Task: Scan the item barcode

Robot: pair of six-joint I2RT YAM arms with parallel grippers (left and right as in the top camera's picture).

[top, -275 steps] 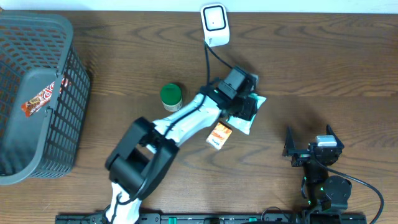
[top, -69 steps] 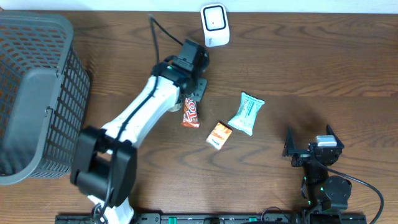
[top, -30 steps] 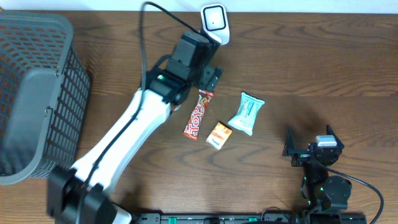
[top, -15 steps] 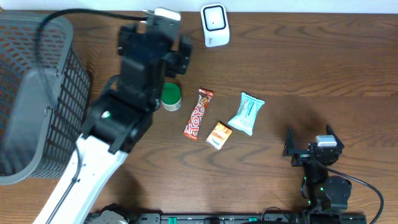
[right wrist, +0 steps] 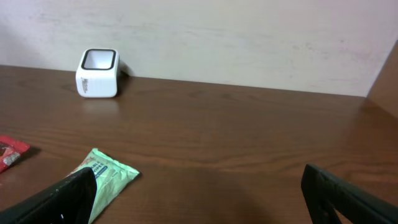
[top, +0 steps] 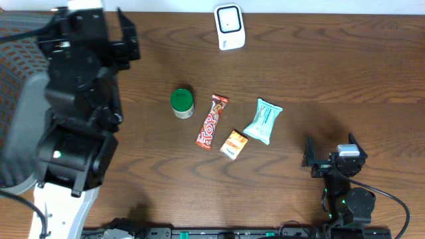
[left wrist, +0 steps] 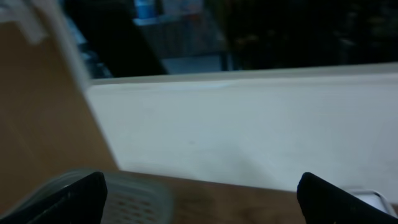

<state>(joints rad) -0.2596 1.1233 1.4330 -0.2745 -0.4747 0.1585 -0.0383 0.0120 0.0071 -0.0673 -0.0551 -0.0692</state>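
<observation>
Left gripper (left wrist: 200,200) jaws wide apart, empty, raised far left beside basket (top: 14,73); right gripper (top: 330,149) also apart, empty, near right. Candy bar (top: 211,121) lies mid-table between jar (top: 182,102) and packet (top: 263,121); scanner (top: 229,26) far edge.

The scanner (top: 229,26) stands at the top centre of the overhead frame, near the far edge of the table (top: 345,79). Below it, mid-frame, four things lie in a loose row. The round tub (top: 182,103) is furthest left. The candy bar (top: 210,121) lies slanted just right of it. The small box (top: 234,144) sits by the bar's lower end, and the packet (top: 263,121) is just beside the box, up and to its right. The basket (top: 16,126) fills the left edge, with the left arm (top: 76,113) over it. The right gripper (top: 331,154) sits at the lower right, apart from the packet.
</observation>
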